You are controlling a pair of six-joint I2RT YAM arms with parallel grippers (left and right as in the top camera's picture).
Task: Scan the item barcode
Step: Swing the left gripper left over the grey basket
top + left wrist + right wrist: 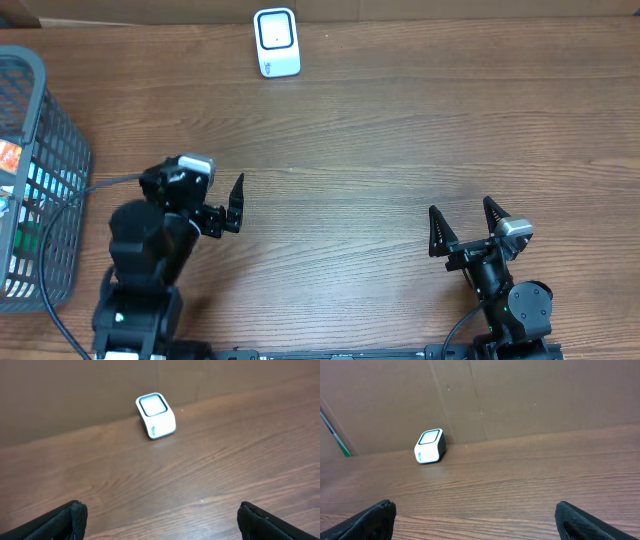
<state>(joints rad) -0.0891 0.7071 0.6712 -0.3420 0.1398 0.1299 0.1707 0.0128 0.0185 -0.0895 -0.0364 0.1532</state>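
A white barcode scanner (276, 42) with a dark window stands at the table's far edge; it also shows in the left wrist view (156, 415) and the right wrist view (429, 446). Colourful packaged items (8, 160) lie in the grey mesh basket (62, 190) at the left, mostly hidden by its wall. My left gripper (224, 212) hangs open beside the basket, with only bare wood between its fingers (161, 510). My right gripper (465, 222) stands open near the front right, holding nothing (475, 506). Both point toward the scanner from well short of it.
A brown cardboard wall (520, 395) rises right behind the scanner. The basket takes up the table's left edge, and a black cable (55, 240) runs along its side to the left arm. Bare wood lies between the grippers and the scanner.
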